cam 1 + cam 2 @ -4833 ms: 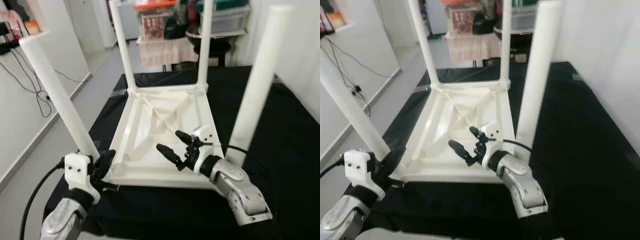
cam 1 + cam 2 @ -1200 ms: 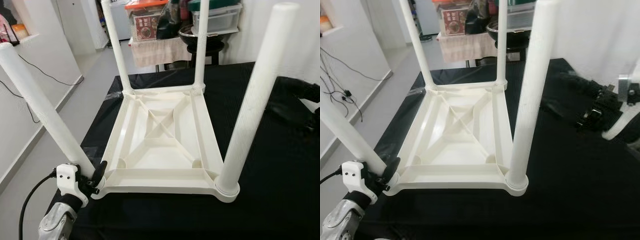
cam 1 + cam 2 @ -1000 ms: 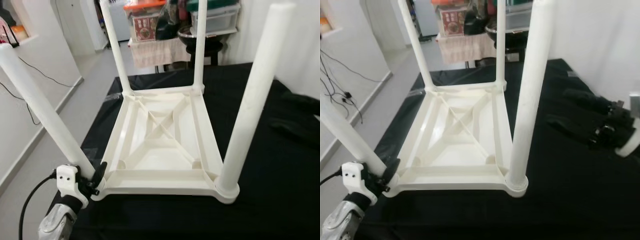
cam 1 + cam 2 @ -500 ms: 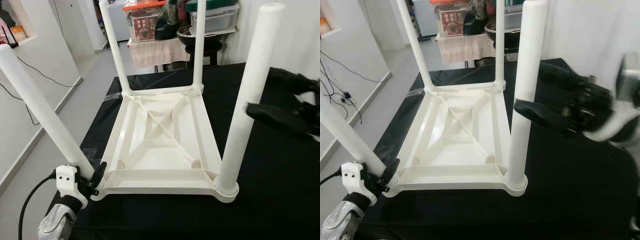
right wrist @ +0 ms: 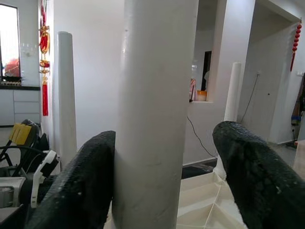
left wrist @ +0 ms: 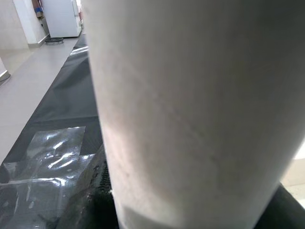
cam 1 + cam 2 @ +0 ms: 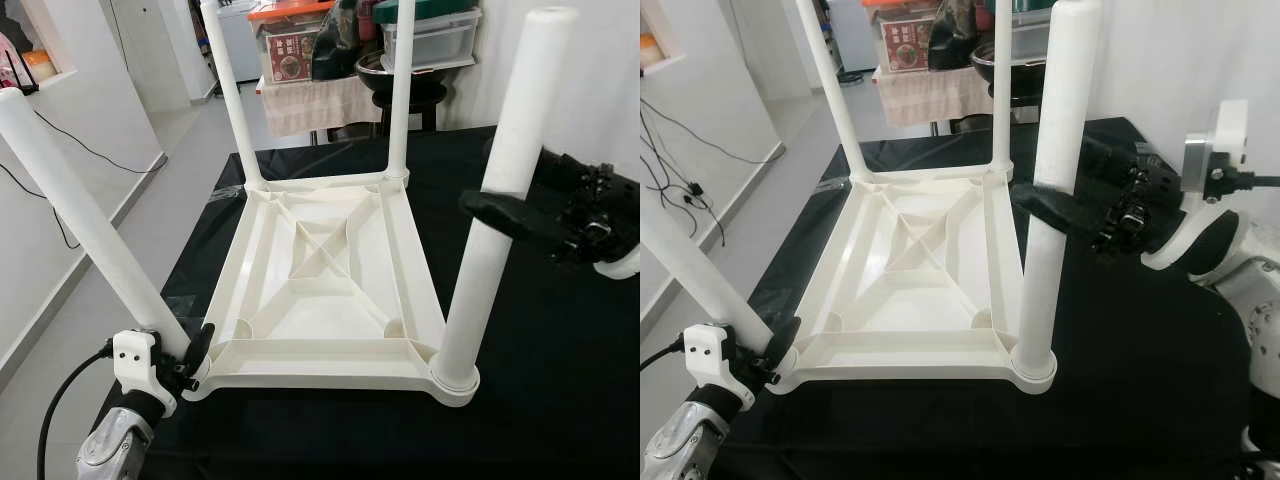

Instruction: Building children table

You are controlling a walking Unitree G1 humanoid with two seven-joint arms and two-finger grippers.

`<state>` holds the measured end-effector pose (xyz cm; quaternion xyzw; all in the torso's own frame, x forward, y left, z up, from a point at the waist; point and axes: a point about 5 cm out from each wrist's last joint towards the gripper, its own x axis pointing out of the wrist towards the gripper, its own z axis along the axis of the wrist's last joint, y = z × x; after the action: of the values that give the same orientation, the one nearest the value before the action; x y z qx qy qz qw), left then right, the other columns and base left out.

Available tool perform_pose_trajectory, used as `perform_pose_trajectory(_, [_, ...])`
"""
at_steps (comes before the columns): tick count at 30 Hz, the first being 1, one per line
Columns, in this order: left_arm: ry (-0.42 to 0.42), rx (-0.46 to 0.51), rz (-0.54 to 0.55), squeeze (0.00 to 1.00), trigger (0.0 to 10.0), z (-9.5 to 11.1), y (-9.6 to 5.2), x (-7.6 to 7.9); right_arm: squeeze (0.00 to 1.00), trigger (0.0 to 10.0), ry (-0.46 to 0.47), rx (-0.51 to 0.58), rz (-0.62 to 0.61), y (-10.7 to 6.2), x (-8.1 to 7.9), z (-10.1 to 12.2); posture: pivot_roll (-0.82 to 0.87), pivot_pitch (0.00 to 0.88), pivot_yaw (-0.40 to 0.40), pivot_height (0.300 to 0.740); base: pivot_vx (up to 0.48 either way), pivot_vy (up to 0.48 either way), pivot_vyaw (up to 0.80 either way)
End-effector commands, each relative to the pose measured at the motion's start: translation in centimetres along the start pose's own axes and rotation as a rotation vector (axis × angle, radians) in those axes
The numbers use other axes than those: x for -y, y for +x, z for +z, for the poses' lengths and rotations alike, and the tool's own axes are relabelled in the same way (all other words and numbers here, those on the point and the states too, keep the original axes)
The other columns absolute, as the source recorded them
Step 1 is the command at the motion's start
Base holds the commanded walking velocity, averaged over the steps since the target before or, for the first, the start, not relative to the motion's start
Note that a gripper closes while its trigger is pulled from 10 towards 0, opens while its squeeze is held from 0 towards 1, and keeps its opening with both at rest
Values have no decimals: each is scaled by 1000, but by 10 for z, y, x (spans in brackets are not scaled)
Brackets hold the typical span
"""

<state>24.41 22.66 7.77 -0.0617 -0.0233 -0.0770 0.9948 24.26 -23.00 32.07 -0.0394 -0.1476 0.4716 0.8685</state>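
A white children's table (image 7: 320, 290) lies upside down on a black-covered worktop (image 7: 560, 350), its four legs pointing up. My left gripper (image 7: 197, 350) is shut on the base of the near-left leg (image 7: 80, 230), which slants outward; that leg (image 6: 190, 109) looms close in the left wrist view. My right gripper (image 7: 1055, 175) is open at mid-height around the near-right leg (image 7: 1050, 250). One black finger (image 5: 81, 186) lies against the leg (image 5: 155, 109); the other finger (image 5: 248, 167) stands off it with a gap.
The worktop's left edge (image 7: 190, 270) drops to a tiled floor with cables along the wall. Behind the far legs stand a cloth-covered stand (image 7: 320, 100) and stacked storage boxes (image 7: 430, 35). A white wall runs close on the right.
My right gripper has swung in from the far right and now straddles the near-right leg. The left gripper has moved down and sideways; the table is about where it was.
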Motion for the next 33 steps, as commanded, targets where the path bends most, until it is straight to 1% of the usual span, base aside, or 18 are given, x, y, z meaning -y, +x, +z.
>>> perform_pose_trajectory(1, [2,10,32,0,0,2,-3,-6,0,0,3,26,13,1,-1,2,-194,0,84,740,0,0,0])
perform_pose_trajectory(8, [7,18,30,0,0,5,-2,-7,0,0,22,24,7,1,-1,-3,-189,0,83,740,0,0,0])
perform_pose_trajectory(16, [50,91,34,0,0,31,2,-13,0,0,41,-1,-136,4,14,-16,-181,0,83,740,0,0,0])
perform_pose_trajectory(18, [108,195,11,0,0,70,10,-16,0,0,56,-31,-326,4,35,-27,-178,0,92,740,0,0,0])
perform_pose_trajectory(19, [108,195,11,0,0,70,10,-16,0,0,56,-31,-326,4,35,-27,-178,0,92,740,0,0,0])
perform_pose_trajectory(20, [140,248,-4,0,0,92,14,-17,0,0,68,-47,-427,2,45,-33,-174,0,97,740,0,0,0])
perform_pose_trajectory(21, [185,319,-26,0,314,122,20,-19,0,0,84,-66,-541,-2,56,-39,-169,0,105,740,0,0,0])
perform_pose_trajectory(22, [215,362,-40,0,314,141,22,-20,0,0,94,-78,-609,-5,62,-43,-169,0,105,740,0,0,0])
perform_pose_trajectory(23, [299,454,-84,0,3490,187,30,-22,0,0,163,-127,-730,-11,66,-58,-158,0,124,740,0,0,0])
perform_pose_trajectory(24, [340,491,-103,0,3490,208,33,-23,0,0,203,-158,-775,-13,66,-66,-158,0,124,740,0,0,0])
perform_pose_trajectory(25, [340,491,-103,0,3490,208,33,-23,0,0,203,-158,-775,-13,66,-66,-158,0,124,740,0,0,0])
perform_pose_trajectory(26, [368,515,-113,0,5961,221,34,-23,0,0,229,-179,-803,-14,66,-71,-158,0,124,740,0,0,0])
perform_pose_trajectory(27, [368,515,-113,0,5961,221,34,-23,0,0,229,-179,-803,-14,66,-71,-158,0,124,740,0,0,0])
perform_pose_trajectory(28, [442,571,-152,0,10000,255,40,-20,0,0,322,-258,-910,-19,60,-94,-154,0,151,740,0,0,0])
perform_pose_trajectory(29, [442,571,-152,0,10000,255,40,-20,0,0,322,-258,-910,-19,60,-94,-154,0,151,740,0,0,0])
perform_pose_trajectory(31, [596,673,-265,0,10000,324,53,1,0,0,479,-432,-965,-10,26,-145,-144,5,179,740,0,0,0])
perform_pose_trajectory(32, [640,697,-295,0,10000,344,54,9,0,0,529,-480,-970,-6,13,-159,-144,5,179,740,0,0,0])
perform_pose_trajectory(33, [640,697,-295,0,10000,344,54,9,0,0,529,-480,-970,-6,13,-159,-144,5,179,740,0,0,0])
